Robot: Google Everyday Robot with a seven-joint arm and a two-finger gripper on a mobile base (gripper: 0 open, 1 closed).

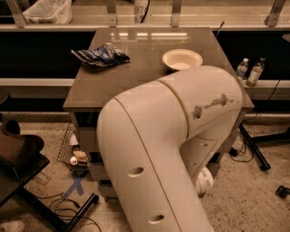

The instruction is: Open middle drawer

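The bulky white robot arm (149,149) is filling the nearest part of the view, rising from 6 o'clock and bending over at the picture's centre. It is covering most of the cabinet front behind it. The gripper is lying out of sight behind this arm, low down toward 5 o'clock in front of the cabinet. I cannot tell whether the claw is spread or pressed together.

The middle drawer (98,172), a wide, shallow drawer with a flat pale grey-beige front, is showing only its left end at 7 o'clock of the arm. It is sitting second in the stack of three. Its long axis is running level from 9 o'clock to 3 o'clock, and its front is facing 6 o'clock, toward the camera. Its handle is hidden.

On the speckled floor at 8 o'clock, a blue tape cross (74,186) is lying near the cabinet's corner.

Farther back, the grey-brown tabletop (136,81) is carrying a crumpled blue striped packet (100,54) at 11 o'clock and a round white bowl (182,59) at 1 o'clock, the two well apart. Two clear plastic bottles (250,71) are standing at 2 o'clock beyond the table's edge. A white plastic bag (47,10) is resting farthest away at 11 o'clock.
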